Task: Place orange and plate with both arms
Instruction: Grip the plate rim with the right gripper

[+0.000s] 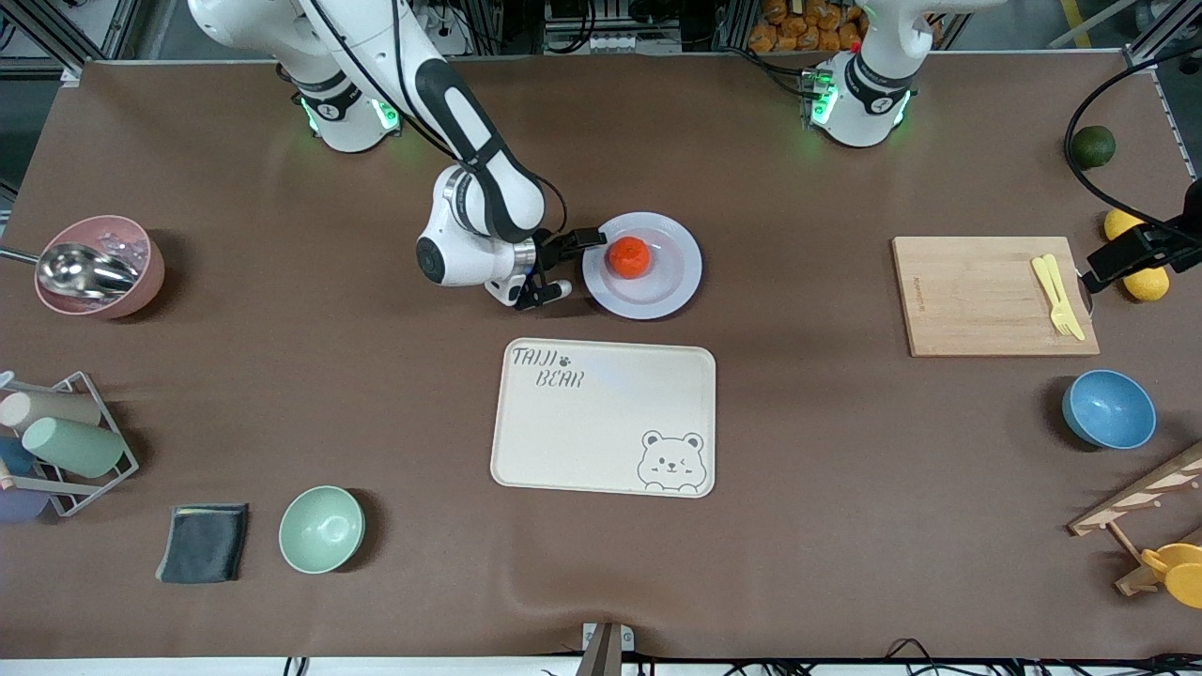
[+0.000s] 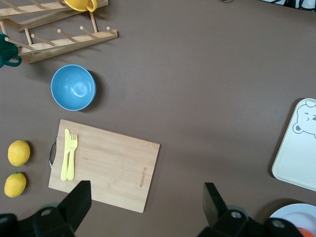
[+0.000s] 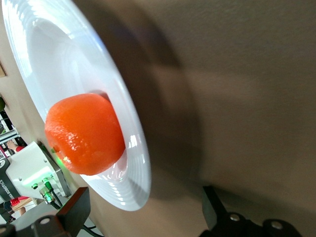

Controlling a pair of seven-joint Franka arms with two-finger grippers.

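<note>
Orange (image 1: 628,257) in colour and shiny, the orange sits in the middle of the plate (image 1: 676,282). The plate lies flat on the table, farther from the front camera than the bear tray (image 1: 601,422). I see my right gripper (image 1: 561,266) low beside the plate's rim, fingers wide open, holding nothing. My left gripper (image 2: 145,205) hangs over the wooden board (image 2: 113,168), wide open too and empty.

One orange (image 1: 628,257), one plate (image 1: 676,282), one tray (image 1: 601,441), three bowls (image 1: 321,529), two lemons (image 2: 19,152), one green fruit (image 1: 1093,146), one cutting board (image 1: 977,300), one cloth (image 1: 203,543).
</note>
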